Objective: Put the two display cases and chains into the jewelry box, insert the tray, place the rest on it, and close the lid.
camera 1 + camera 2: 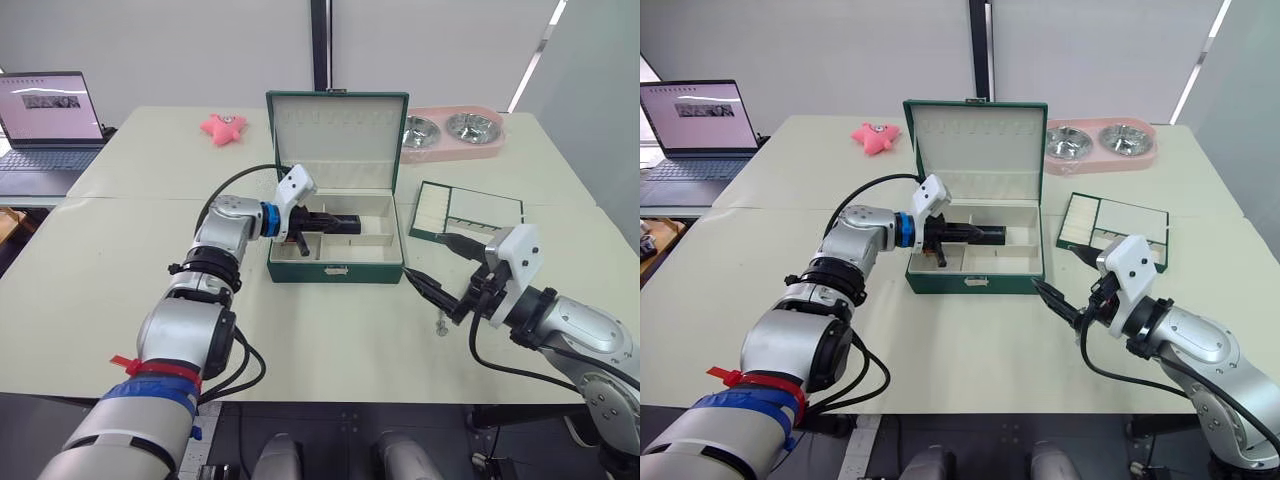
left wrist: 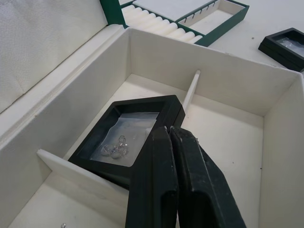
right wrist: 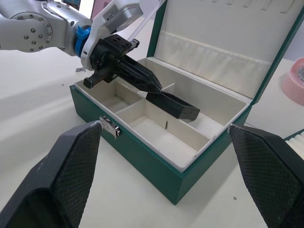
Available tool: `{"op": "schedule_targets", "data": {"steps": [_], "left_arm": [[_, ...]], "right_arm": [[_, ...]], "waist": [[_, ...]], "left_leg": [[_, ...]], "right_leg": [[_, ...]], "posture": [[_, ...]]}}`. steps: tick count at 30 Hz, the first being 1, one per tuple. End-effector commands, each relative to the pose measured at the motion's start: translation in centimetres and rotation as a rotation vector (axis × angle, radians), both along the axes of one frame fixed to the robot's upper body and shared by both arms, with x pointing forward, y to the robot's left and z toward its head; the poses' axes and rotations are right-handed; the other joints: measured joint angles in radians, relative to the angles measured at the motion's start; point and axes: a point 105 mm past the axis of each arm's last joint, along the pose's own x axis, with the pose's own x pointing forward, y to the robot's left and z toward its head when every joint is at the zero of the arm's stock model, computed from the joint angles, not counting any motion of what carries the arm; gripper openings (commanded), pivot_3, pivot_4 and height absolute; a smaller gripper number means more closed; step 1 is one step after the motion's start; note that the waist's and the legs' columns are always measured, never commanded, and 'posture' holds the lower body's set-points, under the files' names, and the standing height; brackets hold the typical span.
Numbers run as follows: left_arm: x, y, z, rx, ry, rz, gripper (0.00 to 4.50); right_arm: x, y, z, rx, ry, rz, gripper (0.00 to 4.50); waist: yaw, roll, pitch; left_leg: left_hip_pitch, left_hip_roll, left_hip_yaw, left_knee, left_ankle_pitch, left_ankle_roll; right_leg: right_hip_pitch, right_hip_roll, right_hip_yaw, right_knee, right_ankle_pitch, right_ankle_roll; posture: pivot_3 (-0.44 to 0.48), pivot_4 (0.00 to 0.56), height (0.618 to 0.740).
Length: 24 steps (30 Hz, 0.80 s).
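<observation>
The green jewelry box [image 1: 335, 268] stands open at mid-table with its lid upright. My left gripper [image 1: 316, 222] reaches in from the left and is shut on nothing, its tips against a black display case [image 2: 124, 137], which holds small shiny pieces under its clear window. The case rests tilted in the box's rear compartment [image 3: 176, 105]. A second black display case [image 2: 285, 43] lies on the table in front of the tray. The green tray [image 1: 468, 213] rests right of the box. My right gripper [image 1: 427, 257] hovers open and holding nothing, off the box's front right corner.
A tiny shiny item [image 1: 441, 325] lies on the table under my right gripper. A pink double bowl [image 1: 452, 133] and a pink star toy [image 1: 223, 127] sit at the back. A laptop [image 1: 45, 130] stands far left.
</observation>
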Motion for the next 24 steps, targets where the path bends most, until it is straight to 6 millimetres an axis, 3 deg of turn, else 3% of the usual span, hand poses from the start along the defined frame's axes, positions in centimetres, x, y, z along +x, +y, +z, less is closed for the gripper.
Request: {"op": "schedule_targets", "data": {"steps": [1, 17, 24], "left_arm": [[0.3, -0.2, 0.6, 0.035, -0.050, 0.008, 0.05], [0.8, -0.8, 0.1, 0.082, -0.080, 0.044, 0.05], [0.1, -1.4, 1.9, -0.036, -0.060, -0.028, 0.05]], "right_arm": [[-0.3, 0.2, 1.0, 0.002, -0.052, 0.017, 4.50], [-0.3, 0.4, 1.0, 0.007, -0.054, 0.012, 4.50], [-0.3, 0.3, 0.9, 0.016, -0.050, 0.012, 4.50]], "waist": [[0.000, 0.000, 0.000], [0.000, 0.000, 0.000], [0.000, 0.000, 0.000]], "left_leg": [[0.000, 0.000, 0.000, 0.000, 0.000, 0.000], [0.000, 0.000, 0.000, 0.000, 0.000, 0.000], [0.000, 0.000, 0.000, 0.000, 0.000, 0.000]], "right_leg": [[0.000, 0.000, 0.000, 0.000, 0.000, 0.000], [0.000, 0.000, 0.000, 0.001, 0.000, 0.000], [0.000, 0.000, 0.000, 0.001, 0.000, 0.000]], "posture": [[0.000, 0.150, 0.740], [0.000, 0.150, 0.740], [0.000, 0.150, 0.740]]}}
